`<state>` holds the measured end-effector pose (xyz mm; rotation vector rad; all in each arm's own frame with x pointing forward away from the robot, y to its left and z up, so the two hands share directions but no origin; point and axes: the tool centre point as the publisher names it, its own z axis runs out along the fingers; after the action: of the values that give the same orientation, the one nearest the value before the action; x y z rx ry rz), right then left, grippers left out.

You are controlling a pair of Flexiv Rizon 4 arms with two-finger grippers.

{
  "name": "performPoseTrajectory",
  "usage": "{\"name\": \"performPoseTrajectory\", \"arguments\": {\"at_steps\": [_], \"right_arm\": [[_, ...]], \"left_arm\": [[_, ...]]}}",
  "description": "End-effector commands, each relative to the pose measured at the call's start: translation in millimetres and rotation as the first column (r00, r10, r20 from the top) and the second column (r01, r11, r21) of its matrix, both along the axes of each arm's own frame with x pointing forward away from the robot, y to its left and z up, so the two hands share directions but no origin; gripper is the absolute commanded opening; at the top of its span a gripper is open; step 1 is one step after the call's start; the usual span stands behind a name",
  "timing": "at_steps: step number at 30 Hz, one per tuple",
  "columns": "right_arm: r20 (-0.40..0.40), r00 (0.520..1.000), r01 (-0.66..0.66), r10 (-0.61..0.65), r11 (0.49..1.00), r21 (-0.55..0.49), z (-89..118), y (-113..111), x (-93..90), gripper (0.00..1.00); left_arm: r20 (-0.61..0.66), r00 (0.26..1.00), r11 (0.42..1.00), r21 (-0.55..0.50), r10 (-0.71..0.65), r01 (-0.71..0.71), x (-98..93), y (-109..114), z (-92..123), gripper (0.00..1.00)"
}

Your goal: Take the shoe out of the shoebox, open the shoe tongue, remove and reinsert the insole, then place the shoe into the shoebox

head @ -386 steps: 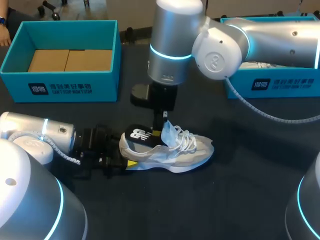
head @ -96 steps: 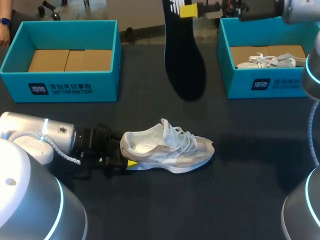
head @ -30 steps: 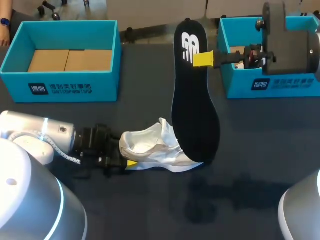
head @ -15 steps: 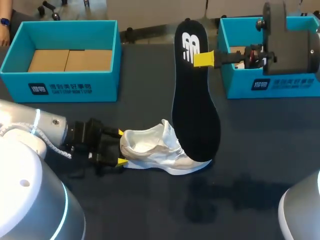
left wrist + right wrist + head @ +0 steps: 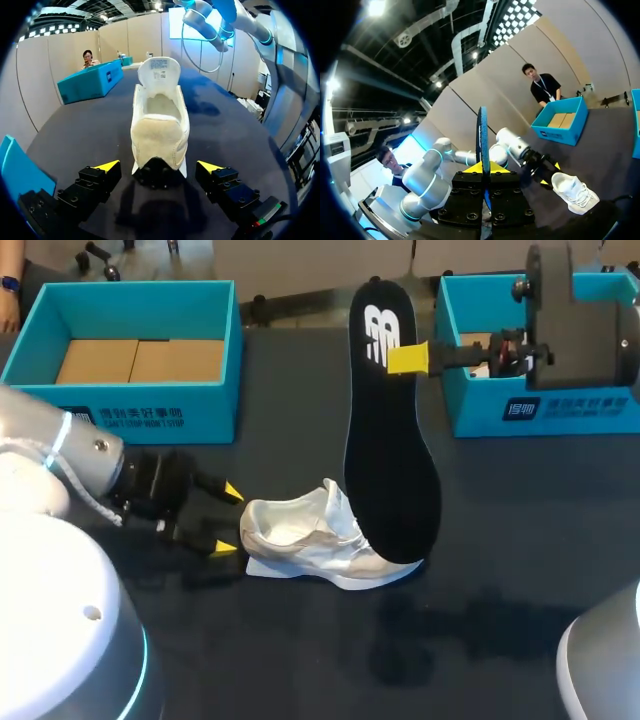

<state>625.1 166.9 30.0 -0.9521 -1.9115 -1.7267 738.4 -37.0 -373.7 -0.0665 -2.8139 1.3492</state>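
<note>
Left wrist view — shoe [image 5: 160, 120] just ahead of left claw [image 5: 159, 165].

The long black insole [image 5: 390, 460] hangs upright above mid-table, masking the white mesh sneaker's [image 5: 290, 532] toe from overhead; dark tabletop [image 5: 500, 580] alongside lies open.

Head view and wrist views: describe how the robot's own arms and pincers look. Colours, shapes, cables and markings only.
The left arm is a rounded silver tube with a glowing light-blue ring and a pale coiled cable at the wrist. The left pincer has two blocky black fingers with yellow wedge tips. The right arm is silver with blue rings; the right pincer is likewise black and yellow-tipped.
</note>
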Motion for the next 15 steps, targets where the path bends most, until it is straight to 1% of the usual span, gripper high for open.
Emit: {"name": "performPoseTrajectory", "arguments": {"at_steps": [1,6,8,10,11,12,14,15], "right_arm": [[-0.002,1.0,0.002,-0.002,1.0,-0.001,-0.6,3.7,1.2,0.0],[-0.002,1.0,0.002,-0.002,1.0,-0.001,-0.6,3.7,1.2,0.0],[-0.002,1.0,0.002,-0.002,1.0,-0.001,-0.6,3.7,1.2,0.0],[-0.002,1.0,0.002,-0.002,1.0,-0.001,-0.6,3.7,1.2,0.0],[-0.002,1.0,0.002,-0.002,1.0,-0.001,-0.6,3.7,1.2,0.0],[-0.002,1.0,0.002,-0.002,1.0,-0.001,-0.6,3.7,1.2,0.0],[-0.002,1.0,0.002,-0.002,1.0,-0.001,-0.6,3.7,1.2,0.0],[-0.002,1.0,0.002,-0.002,1.0,-0.001,-0.6,3.7,1.2,0.0]], "left_arm": [[-0.007,1.0,1.0,0.0,-0.01,0.01,2.3,4.6,3.1,1.0],[-0.007,1.0,1.0,0.0,-0.01,0.01,2.3,4.6,3.1,1.0],[-0.038,0.999,1.0,0.009,0.009,-0.009,2.7,1.3,4.0,1.0],[-0.033,0.999,0.999,0.049,0.02,-0.018,2.8,0.5,5.1,1.0],[-0.033,0.999,0.999,0.047,0.024,-0.023,3.2,0.7,5.9,1.0],[-0.034,0.999,0.996,0.083,0.035,-0.032,4.1,1.7,6.7,1.0],[-0.036,0.998,0.993,0.108,0.055,-0.051,6.7,3.2,9.0,1.0],[-0.028,0.996,0.987,0.141,0.079,-0.075,8.5,3.9,9.8,1.0]]}}
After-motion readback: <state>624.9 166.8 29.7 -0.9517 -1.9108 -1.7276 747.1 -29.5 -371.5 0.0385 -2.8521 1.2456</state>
